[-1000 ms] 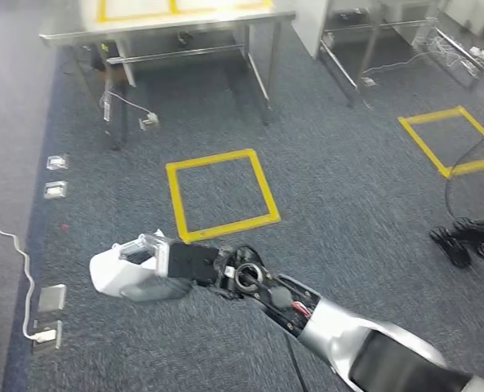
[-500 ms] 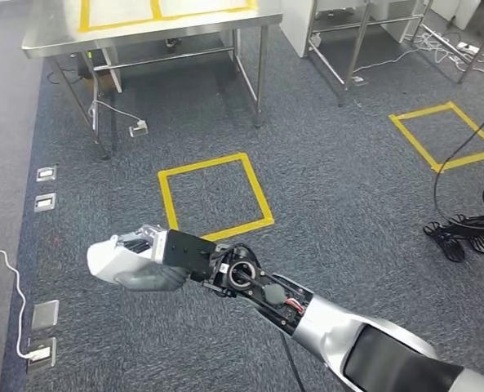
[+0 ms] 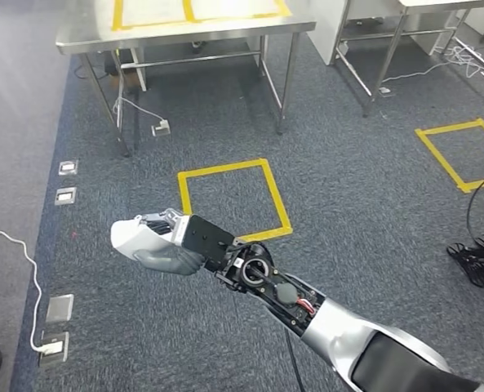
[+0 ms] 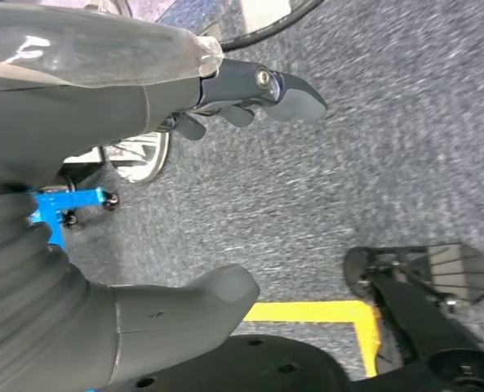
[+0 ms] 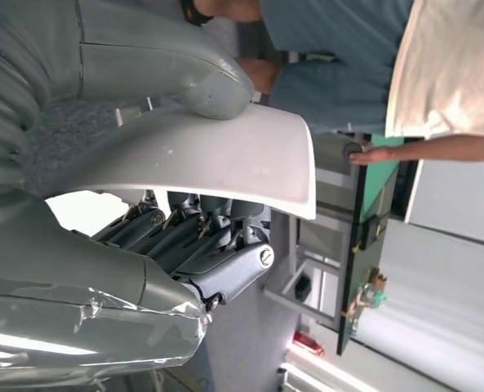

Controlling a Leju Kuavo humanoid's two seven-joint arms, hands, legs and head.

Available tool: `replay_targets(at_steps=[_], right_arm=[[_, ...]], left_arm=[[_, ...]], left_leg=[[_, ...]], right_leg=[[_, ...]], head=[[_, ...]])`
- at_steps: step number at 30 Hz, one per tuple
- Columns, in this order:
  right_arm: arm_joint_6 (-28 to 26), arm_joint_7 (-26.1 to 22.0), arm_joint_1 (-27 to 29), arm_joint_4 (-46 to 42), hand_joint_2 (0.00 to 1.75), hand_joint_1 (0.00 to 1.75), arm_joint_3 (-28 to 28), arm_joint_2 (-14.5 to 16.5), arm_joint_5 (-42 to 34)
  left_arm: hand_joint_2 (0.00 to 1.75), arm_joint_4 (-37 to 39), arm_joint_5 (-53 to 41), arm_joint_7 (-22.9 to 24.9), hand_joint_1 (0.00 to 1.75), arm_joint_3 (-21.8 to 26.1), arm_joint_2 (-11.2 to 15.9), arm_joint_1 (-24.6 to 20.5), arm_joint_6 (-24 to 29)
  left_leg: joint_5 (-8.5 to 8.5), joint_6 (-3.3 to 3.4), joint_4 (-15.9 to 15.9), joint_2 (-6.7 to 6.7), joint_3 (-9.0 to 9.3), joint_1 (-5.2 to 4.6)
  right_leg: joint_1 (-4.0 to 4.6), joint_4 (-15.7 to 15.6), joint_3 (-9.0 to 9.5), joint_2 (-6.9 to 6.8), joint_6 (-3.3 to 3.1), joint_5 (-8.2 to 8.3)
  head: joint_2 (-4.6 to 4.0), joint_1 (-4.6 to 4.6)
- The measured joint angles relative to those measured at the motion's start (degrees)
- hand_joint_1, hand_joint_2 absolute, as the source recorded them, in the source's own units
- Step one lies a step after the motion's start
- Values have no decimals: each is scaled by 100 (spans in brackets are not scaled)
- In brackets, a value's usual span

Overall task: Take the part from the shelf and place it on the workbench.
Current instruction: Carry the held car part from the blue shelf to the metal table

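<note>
My right hand point(image 3: 172, 248) reaches out to the left over the carpet and grips a white curved part point(image 3: 127, 236). The right wrist view shows the same part point(image 5: 227, 159) clamped between the thumb on one face and the fingers point(image 5: 202, 245) on the other. The steel workbench point(image 3: 184, 31), with yellow tape on its top, stands ahead at the far side of the floor, well apart from the hand. My left hand point(image 4: 135, 106) hangs over the carpet with thumb and fingers spread and nothing between them.
A yellow taped square point(image 3: 233, 200) lies on the carpet just beyond the hand, and another point(image 3: 458, 151) lies at the right. Floor sockets point(image 3: 67, 181) and a white cable point(image 3: 29, 278) run along the left. A second steel table point(image 3: 375, 49) stands at the back right. A person stands by a shelf point(image 5: 362, 212).
The whole picture has shifted as the camera moved, so the workbench and yellow square now sit further right. The right hand still holds the white part out in front.
</note>
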Motion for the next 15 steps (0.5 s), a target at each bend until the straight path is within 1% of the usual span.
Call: replay_targets(at_steps=[1, 2, 4, 5, 6, 7, 8, 9, 10, 11, 12, 13, 14, 15], right_arm=[[-2, 1, -3, 7, 175, 147, -3, 3, -1], [-4, 2, -5, 13, 175, 147, -4, 5, -1], [-5, 3, -3, 25, 175, 147, -7, 19, -1], [-5, 2, -8, 28, 175, 147, -9, 29, -1], [-5, 2, -14, 32, 175, 147, -10, 41, -1], [-5, 2, -17, 36, 175, 147, -9, 48, -1], [-5, 2, -15, 43, 175, 147, -9, 54, -1], [-5, 3, -7, 53, 175, 147, -8, 57, -1], [-5, 3, 5, 67, 175, 147, -7, 58, -1], [-4, 3, 14, 79, 175, 147, -7, 58, -1], [1, 3, 19, 87, 175, 147, -6, 59, -5], [10, 4, 18, 93, 175, 147, -5, 60, -16], [27, 5, 11, 96, 175, 147, -5, 60, -40], [50, 13, 4, 98, 175, 147, -4, 65, -67]], left_arm=[[175, 0, 0, 0, 0, 0, -3, -5, 0], [175, 0, 0, 0, 0, 0, -3, -9, 0], [175, 0, 0, 0, 0, 0, 3, -7, -1], [175, 0, 0, -1, 0, 0, 4, -8, -1], [175, 0, 0, -2, 0, 0, 6, -11, -2], [175, 0, 0, -4, 0, 0, 4, -12, -4], [175, 0, 0, -5, 0, 0, 3, -12, -5], [175, 0, -1, -7, 0, 0, 3, -9, -8], [175, 0, -1, -7, 0, 0, 4, -3, -10], [175, 0, -2, -7, 0, 0, 7, 3, -12], [175, 0, -2, -7, 0, 0, 11, 7, -14], [175, 0, -3, -7, 0, 0, 17, 9, -16], [175, 0, -3, -7, 0, 0, 21, 7, -16], [175, 0, -4, -7, 0, 0, 25, 5, -16]], left_leg=[[-17, -26, -5, -1, 5, -4], [-26, -56, -17, 3, 12, -7], [-74, -119, 3, 30, 23, 5], [-147, -148, 131, 43, -30, 7], [-270, -173, 396, 52, -162, 10], [-423, -191, 783, 58, -375, 12], [-569, -207, 1215, 58, -638, 14], [-650, -219, 1565, 58, -869, 16], [-619, -227, 1726, 59, -1017, 17], [-473, -229, 1662, 59, -1052, 21], [-227, -227, 1358, 55, -961, 27], [53, -225, 923, 23, -806, 40], [243, -218, 520, -35, -642, 49], [363, -199, 214, -81, -517, 56]], right_leg=[[19, -109, 45, 3, -11, -6], [28, -146, 58, 6, -21, -33], [4, -214, 116, 18, -58, -44], [-13, -250, 155, 18, -84, -47], [-29, -282, 196, 15, -108, -51], [-26, -290, 218, 9, -129, -67], [-24, -290, 234, 2, -148, -88], [-20, -290, 253, -1, -156, -109], [-18, -289, 282, 1, -159, -136], [-17, -288, 320, 8, -154, -167], [-18, -284, 368, 33, -139, -203], [-19, -276, 417, 61, -116, -246], [-8, -260, 438, 90, -84, -290], [2, -247, 449, 118, -54, -325]], head=[[0, -5], [0, -15], [0, -33], [0, -63], [0, -104], [0, -150], [0, -187], [0, -209], [0, -220], [0, -231], [0, -242], [0, -252], [0, -265], [0, -270]])
